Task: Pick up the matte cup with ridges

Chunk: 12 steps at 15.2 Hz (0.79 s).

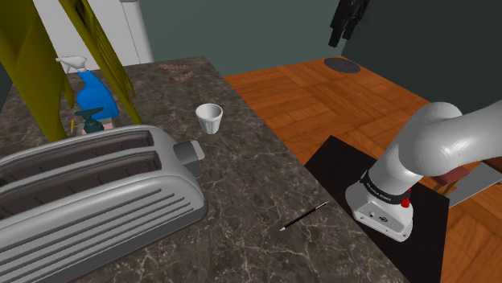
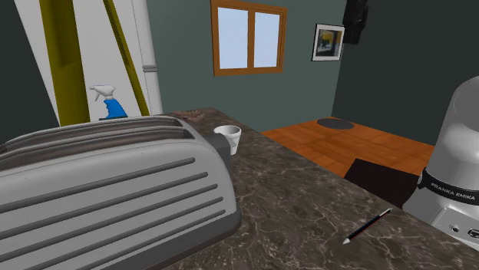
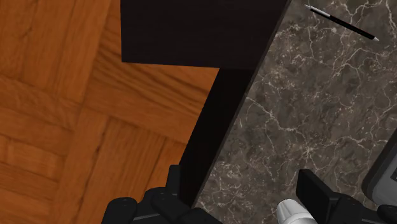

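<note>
The white ridged cup [image 1: 209, 118] stands upright on the dark marble counter [image 1: 257, 177], just past the toaster's lever end; the second exterior view shows the cup [image 2: 228, 138] behind the toaster's corner. My black gripper [image 3: 245, 191] is open, its fingers wide apart with nothing between them. It hangs high over the counter's edge beside the stand, above wooden floor and marble, far from the cup. In the shoulder view the gripper [image 1: 338, 34] shows dark near the top edge.
A large silver toaster [image 1: 88, 193] takes up the counter's near left. A blue spray bottle [image 1: 92, 92] stands behind it. A thin black pen [image 1: 304, 216] lies near the counter's edge by the black stand [image 1: 378, 257]. Wooden floor [image 1: 338, 96] lies beyond.
</note>
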Each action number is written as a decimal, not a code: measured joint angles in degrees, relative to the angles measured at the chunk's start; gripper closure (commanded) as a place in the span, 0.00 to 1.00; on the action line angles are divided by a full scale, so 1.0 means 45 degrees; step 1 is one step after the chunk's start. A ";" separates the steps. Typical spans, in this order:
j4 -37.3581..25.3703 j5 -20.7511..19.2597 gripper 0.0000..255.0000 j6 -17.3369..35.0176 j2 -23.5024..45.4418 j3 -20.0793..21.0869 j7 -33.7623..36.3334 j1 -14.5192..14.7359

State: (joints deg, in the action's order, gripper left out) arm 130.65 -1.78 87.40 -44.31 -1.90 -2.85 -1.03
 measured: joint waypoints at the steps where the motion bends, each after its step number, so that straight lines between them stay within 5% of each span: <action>1: 0.0000 0.0000 0.00 0.0000 0.0000 0.0000 0.0000 0.0000; 12: 0.0028 0.0578 0.00 0.2709 0.2989 0.2280 0.2931 0.0321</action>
State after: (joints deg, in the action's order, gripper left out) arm 130.78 0.82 99.59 -30.86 8.36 10.34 0.42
